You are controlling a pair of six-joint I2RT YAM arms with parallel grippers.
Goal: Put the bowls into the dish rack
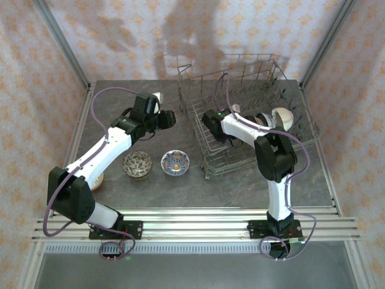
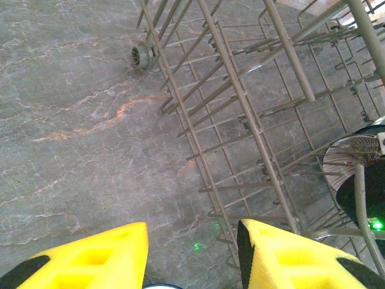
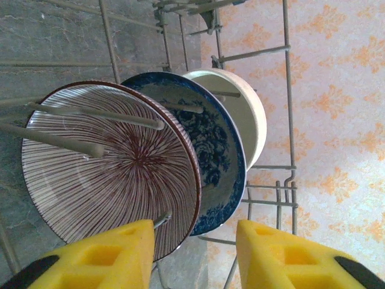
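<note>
Three bowls stand on edge inside the dish rack (image 3: 286,90), one behind the other between its upright tines: a striped bowl (image 3: 108,174) closest to the right wrist camera, then a blue-patterned bowl (image 3: 216,150), then a cream bowl (image 3: 249,114) against the far side. The right gripper (image 3: 194,232) is just in front of the striped bowl. Its yellow fingers (image 3: 108,259) are wide apart and nothing is clamped between them; the lower rim of the striped bowl passes through the gap.

From the top camera, the dish rack (image 1: 207,158) sits on the right half of the grey table (image 1: 198,189), with the cream bowl (image 1: 284,117) visible inside it. Two more bowls rest on the table near the left arm, side by side but not touching: a dark speckled bowl (image 1: 137,164) and a blue-and-white bowl (image 1: 175,161). A half-hidden bowl (image 1: 97,179) lies behind the left arm.

The left gripper (image 1: 170,118) hangs over the table just left of the rack. In its wrist view, the left gripper (image 2: 191,232) has its fingers (image 2: 96,259) apart over the table (image 2: 72,120) beside the rack (image 2: 240,108). A thin white-and-blue edge (image 2: 161,286) shows between them at the bottom, but it is the bowl on the table below, and nothing is gripped.
</note>
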